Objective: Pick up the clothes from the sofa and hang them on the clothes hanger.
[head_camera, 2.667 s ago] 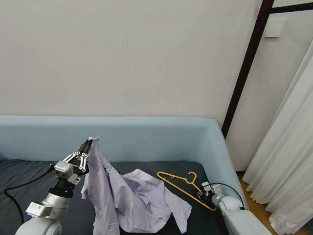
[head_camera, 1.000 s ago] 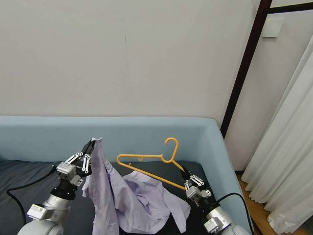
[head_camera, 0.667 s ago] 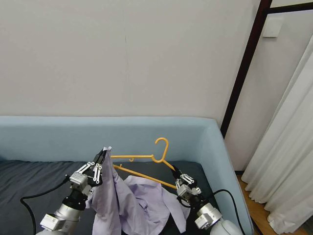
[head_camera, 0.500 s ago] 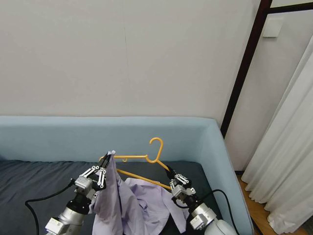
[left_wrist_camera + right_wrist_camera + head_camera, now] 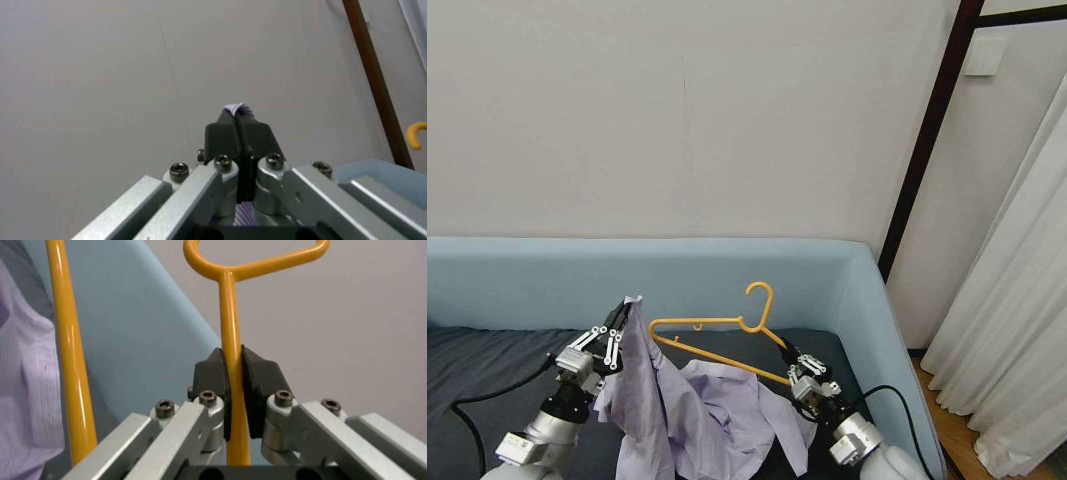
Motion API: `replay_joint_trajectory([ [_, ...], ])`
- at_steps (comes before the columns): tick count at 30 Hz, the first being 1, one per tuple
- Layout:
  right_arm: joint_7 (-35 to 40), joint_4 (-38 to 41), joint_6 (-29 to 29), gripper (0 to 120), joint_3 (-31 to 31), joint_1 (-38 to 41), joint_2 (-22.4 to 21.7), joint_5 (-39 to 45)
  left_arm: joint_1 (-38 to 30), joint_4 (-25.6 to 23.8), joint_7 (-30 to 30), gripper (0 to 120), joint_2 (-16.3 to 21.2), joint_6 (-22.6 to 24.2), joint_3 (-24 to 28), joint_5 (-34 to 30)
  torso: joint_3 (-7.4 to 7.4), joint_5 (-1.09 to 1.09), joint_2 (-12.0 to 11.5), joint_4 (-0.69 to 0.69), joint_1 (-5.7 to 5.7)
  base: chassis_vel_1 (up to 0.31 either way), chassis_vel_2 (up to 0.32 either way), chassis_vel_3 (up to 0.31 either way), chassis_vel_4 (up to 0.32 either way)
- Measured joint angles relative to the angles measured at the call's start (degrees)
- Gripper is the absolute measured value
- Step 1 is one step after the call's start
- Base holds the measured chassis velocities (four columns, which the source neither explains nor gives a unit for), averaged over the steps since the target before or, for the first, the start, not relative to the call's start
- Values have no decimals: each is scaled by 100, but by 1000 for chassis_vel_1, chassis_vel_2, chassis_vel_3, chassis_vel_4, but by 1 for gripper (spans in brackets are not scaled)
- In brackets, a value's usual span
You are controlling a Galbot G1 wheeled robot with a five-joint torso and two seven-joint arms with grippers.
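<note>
Left gripper [image 5: 619,315] clamps the lilac shirt [image 5: 689,412] by its edge, high over the sofa [image 5: 827,270] at left, so the cloth drapes open. Right gripper [image 5: 799,366] pinches the yellow hanger [image 5: 717,322], whose free end points left at the shirt, likely for threading.

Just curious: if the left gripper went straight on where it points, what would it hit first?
Probably the white wall above the sofa back; the hanger looks off to one side. Depth is unclear.
</note>
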Motion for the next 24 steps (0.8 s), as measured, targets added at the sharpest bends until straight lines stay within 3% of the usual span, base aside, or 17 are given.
replay_joint_trajectory([
  [5, -407, -112, 392, 5, 143, 68, -195, -15, -30, 13, -9, 0, 29, 5, 26, -40, 0, -1, 0, 1, 0, 0, 0, 0, 0],
  [12, -446, -185, 583, 5, -31, 67, 8, -598, -30, 11, 27, 0, -16, 13, 187, 50, 0, 0, 0, 1, 0, 0, 0, 0, 0],
  [24, 188, -250, 97, 5, -688, 319, 660, -956, 257, -86, 200, 0, -333, -103, 487, 522, 0, -1, 0, 1, 0, 0, 0, 0, 0],
])
